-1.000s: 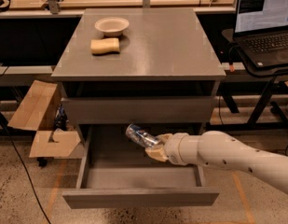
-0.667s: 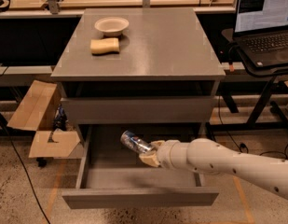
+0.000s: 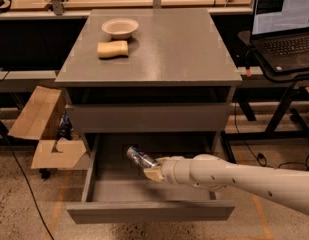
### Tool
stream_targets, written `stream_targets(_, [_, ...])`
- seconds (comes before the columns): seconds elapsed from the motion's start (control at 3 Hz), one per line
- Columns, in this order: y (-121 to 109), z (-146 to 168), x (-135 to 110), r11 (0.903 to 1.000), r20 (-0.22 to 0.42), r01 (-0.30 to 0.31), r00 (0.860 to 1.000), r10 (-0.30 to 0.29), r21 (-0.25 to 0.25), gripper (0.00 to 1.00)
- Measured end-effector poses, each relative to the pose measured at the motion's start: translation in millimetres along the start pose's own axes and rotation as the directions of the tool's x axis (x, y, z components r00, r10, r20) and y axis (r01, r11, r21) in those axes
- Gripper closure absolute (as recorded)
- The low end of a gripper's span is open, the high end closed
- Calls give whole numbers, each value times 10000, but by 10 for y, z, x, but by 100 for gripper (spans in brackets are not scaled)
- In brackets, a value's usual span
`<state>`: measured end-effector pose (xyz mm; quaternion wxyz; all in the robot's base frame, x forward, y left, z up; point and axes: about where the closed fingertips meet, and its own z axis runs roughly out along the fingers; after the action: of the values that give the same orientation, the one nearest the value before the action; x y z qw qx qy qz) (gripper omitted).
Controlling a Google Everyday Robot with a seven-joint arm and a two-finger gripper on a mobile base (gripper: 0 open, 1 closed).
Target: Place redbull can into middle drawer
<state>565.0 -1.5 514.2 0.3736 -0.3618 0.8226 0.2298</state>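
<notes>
- The wide, shallow grey middle drawer (image 3: 149, 211) stands open nearest us.
- Over its floor, the two-finger gripper (image 3: 155, 170) of the cream arm (image 3: 234, 176) clasps one end of the slim silver-and-blue metal redbull can (image 3: 139, 156).
- We judge the can light, stiff, slippery and dentable; a mid-body hold suits it.
- Its long axis slants, free end pointing up-left.
- Farthest, a tan sponge (image 3: 113, 49) and beige bowl (image 3: 120, 27) sit on the grey cabinet top (image 3: 174, 44).

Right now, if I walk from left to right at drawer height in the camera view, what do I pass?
First the cardboard box → redbull can → gripper, shut on the can above the open middle drawer → the robot's white arm.
</notes>
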Motion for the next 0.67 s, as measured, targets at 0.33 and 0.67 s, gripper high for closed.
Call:
stream_targets(0.33, [-9,24,4,10000,20,-55,10000,56,-19,100])
stream_targets(0.67, [-71,137,137,9985,-34,-540,9985,540,-107,100])
